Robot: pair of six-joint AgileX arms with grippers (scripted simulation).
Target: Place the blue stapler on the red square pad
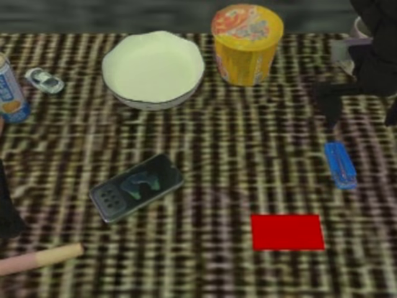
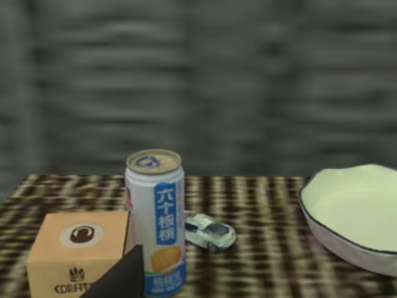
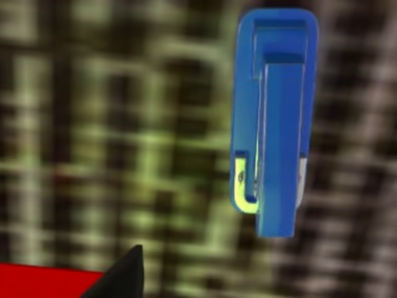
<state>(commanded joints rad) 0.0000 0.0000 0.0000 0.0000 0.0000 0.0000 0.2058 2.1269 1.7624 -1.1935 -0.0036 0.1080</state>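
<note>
Woven brown-and-cream cloth covers the table (image 1: 236,130), where the small bright blue stapler (image 1: 340,164) lies flat near the right edge, just beyond and to the right of the flat red square pad (image 1: 287,232), apart from it. My right gripper (image 1: 363,93) hangs over the far right corner, beyond the stapler and not touching it; whether its fingers are apart or together I cannot tell. The right wrist view looks down on the stapler (image 3: 273,121) with a corner of the pad (image 3: 46,280) showing. My left arm sits parked at the left edge. Elsewhere stand a cream ceramic bowl (image 1: 153,68), a yellow noodle cup (image 1: 247,43), a dark smartphone (image 1: 136,187) and a blue-and-white drink can (image 2: 156,220).
</note>
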